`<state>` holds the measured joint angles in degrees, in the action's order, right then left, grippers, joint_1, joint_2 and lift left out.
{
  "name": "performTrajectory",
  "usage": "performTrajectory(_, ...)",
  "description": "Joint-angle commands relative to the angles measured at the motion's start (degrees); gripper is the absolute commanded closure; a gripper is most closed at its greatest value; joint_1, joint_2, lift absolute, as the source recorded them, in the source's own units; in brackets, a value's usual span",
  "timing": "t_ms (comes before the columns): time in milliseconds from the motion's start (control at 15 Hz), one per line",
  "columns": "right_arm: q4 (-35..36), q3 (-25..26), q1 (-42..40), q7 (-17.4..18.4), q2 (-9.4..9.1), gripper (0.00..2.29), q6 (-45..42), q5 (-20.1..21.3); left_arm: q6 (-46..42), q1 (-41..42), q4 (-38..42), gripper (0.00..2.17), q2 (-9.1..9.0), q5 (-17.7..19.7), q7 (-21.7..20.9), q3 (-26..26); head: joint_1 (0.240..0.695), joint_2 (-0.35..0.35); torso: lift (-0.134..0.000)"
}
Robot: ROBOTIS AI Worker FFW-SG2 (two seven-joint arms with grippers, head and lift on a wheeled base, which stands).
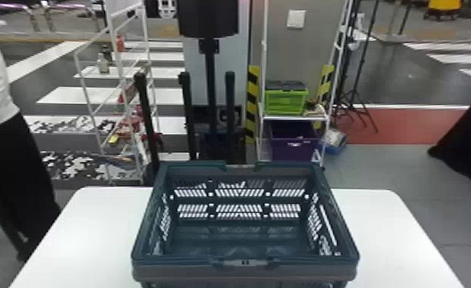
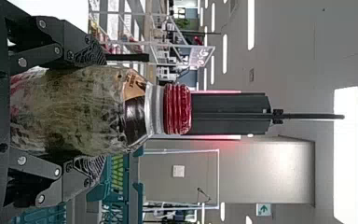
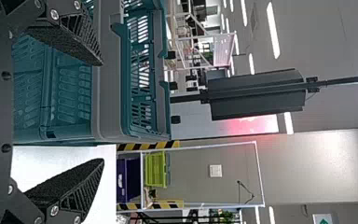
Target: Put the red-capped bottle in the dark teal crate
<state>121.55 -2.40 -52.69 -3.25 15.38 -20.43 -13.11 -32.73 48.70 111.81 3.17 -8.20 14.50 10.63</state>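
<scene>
Ahead of my left pincer (image 2: 92, 111) stands a white rack (image 1: 87, 72); pinched in it is the bottle (image 2: 70, 100), upright, red cap (image 2: 177, 109) uppermost. I judge the grasp made, the placing still to do. Right of it, on the worktop (image 1: 391, 237), sits the crate (image 1: 184, 272): I should lift clear of its rim, cross, lower, release. Farther right, my right pincer (image 3: 101, 112) is spread, holding nothing; ahead, a lime box (image 1: 286, 101).
</scene>
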Motion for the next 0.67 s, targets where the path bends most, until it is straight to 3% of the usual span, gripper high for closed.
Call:
performTrajectory(0,0.00,0.02,0.13,0.00,-0.09,0.15,0.00,0.02,0.00,-0.01,0.16,2.08,0.00,0.03,0.00,0.00,0.499,0.000,0.000)
performTrajectory(600,0.70,0.38,-0.66,0.00,-1.14,0.15,-0.18,0.63,0.88,0.08,2.44,2.08,0.44,0.47,-1.14,-1.14,0.499,0.000,0.000)
